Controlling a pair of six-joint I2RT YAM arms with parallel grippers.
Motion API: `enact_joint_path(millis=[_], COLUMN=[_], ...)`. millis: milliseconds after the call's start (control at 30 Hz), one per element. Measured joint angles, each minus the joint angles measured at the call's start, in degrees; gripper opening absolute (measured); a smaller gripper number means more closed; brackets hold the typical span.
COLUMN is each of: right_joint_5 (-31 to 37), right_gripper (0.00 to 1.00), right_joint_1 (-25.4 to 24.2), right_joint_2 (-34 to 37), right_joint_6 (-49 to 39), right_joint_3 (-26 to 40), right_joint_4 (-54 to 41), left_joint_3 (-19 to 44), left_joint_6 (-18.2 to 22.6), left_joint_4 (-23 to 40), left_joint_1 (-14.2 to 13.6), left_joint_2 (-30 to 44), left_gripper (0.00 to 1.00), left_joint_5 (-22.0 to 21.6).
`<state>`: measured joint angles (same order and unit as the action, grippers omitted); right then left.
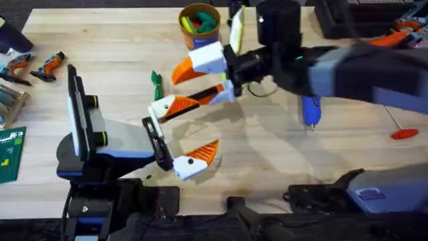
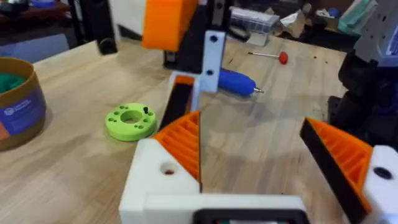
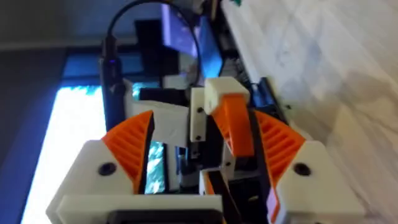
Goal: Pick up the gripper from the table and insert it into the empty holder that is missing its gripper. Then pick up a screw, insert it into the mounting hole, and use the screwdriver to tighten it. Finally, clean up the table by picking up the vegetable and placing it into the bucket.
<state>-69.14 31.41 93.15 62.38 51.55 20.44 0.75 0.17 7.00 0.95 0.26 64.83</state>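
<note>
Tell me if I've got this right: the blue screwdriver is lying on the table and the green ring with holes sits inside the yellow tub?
Not quite. The screwdriver does lie on the table, but the green ring sits on the table beside the tub, as the left wrist view shows.

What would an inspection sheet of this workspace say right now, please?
Surface: light wooden table, grain visible.
Job's things: blue pen-shaped screwdriver lying flat; dark green toy vegetable on the table; yellow-orange round bucket holding coloured items.
Clutter: lime green holed disc; thin red-handled metal tool.
Grippers: left gripper open; right gripper close by, state unclear.
Cables: black cable looping.
Surroundings: green card at the table's left edge.
</note>
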Motion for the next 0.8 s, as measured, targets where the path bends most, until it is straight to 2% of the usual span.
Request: enact_joint_path(millis=[200, 367, 600, 800], right_joint_5=[15.34, 29.90, 47.98, 58.63], right_gripper=[0.827, 0.826, 0.826, 0.821], right_joint_1=[-0.74, -0.73, -0.75, -0.73], right_joint_2=[-13.82, -21.09, -22.58, -20.37], right_joint_6=[-16.88, -26.68, -36.43, -42.02], right_joint_3=[0.83, 6.37, 18.60, 27.20], right_joint_4=[-28.49, -46.54, -68.03, -78.73], left_joint_3=[0.00, 0.00, 0.00, 0.00], left_joint_6=[-0.18, -0.18, -0.21, -0.21], left_joint_4=[0.05, 0.05, 0.05, 0.05], left_joint_1=[0.00, 0.00, 0.00, 0.00], left_joint_2=[0.00, 0.01, -0.01, -0.01], left_gripper=[0.986, 0.986, 0.986, 0.985], left_joint_5=[0.03, 0.03, 0.03, 0.03])
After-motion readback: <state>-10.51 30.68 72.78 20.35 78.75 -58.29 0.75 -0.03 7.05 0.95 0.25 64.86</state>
